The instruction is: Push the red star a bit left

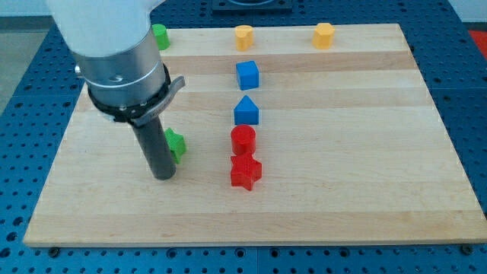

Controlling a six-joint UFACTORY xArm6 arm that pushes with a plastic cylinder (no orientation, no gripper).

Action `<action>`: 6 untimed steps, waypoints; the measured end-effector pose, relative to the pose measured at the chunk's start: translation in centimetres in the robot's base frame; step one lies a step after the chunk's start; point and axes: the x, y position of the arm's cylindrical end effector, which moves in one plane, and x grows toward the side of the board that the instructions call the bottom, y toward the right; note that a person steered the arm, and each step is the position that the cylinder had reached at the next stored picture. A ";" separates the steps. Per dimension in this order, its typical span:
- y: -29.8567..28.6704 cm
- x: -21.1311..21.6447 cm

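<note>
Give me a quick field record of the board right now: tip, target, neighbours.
tip: my tip rests on the board, at the view's left of the red star
target: red star, apart from the tip
above target: red cylinder, close or touching
beside rod: green block, partly hidden
blue column: blue cube, blue pointed block
top edge: green block, two orange blocks

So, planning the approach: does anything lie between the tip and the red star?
No. In the camera view, only bare board lies between my tip and the red star.

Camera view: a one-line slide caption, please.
My tip sits left of the red star, beside a green block.
</note>
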 end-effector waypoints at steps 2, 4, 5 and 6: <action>0.0 0.0; -5.4 0.6; -10.0 0.3; -11.6 1.7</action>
